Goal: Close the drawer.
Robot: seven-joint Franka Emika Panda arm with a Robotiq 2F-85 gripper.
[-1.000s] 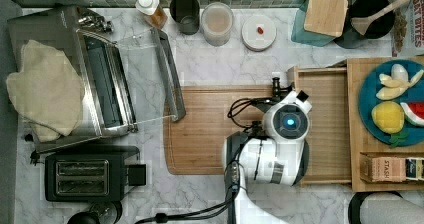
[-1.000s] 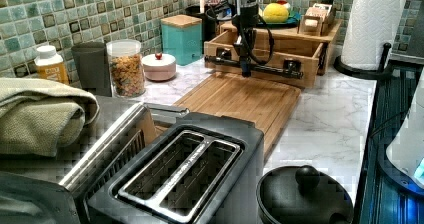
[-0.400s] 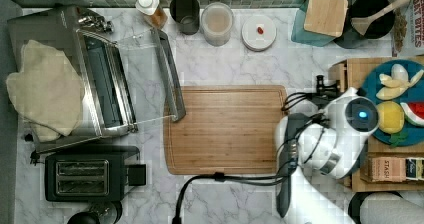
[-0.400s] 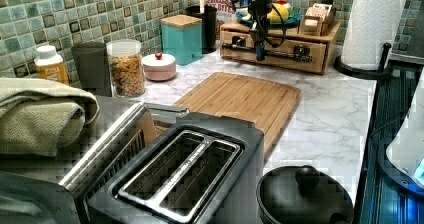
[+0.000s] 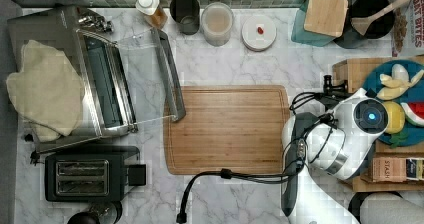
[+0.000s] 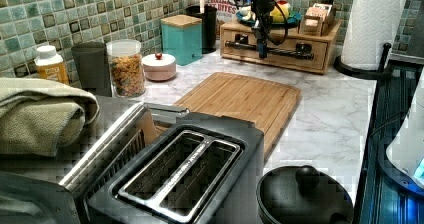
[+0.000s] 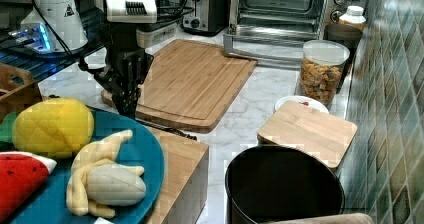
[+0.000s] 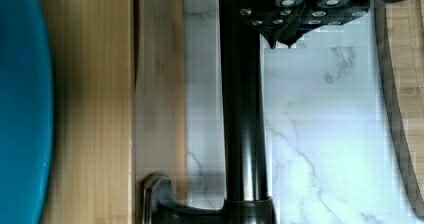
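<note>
1. Since a second ago the drawer [image 6: 274, 48] has slid off the bamboo cutting board [image 5: 227, 129] into the wooden organizer [image 6: 280, 44], its front now flush.
2. The gripper [image 6: 261, 48] sits at the drawer's black bar handle [image 8: 242, 134], in the left view.
3. Its jaws are shut.
4. A blue plate [image 7: 135, 154] of toy fruit rests on top.

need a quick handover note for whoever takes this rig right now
Claw: at the black bar handle on the drawer front; it is shut.
Light wood drawer: pushed into the wooden box under the blue plate, front looks flush in the left view.
Done: drawer looks closed.
Left: confirm it is fully seated, then back the claw away.
</note>
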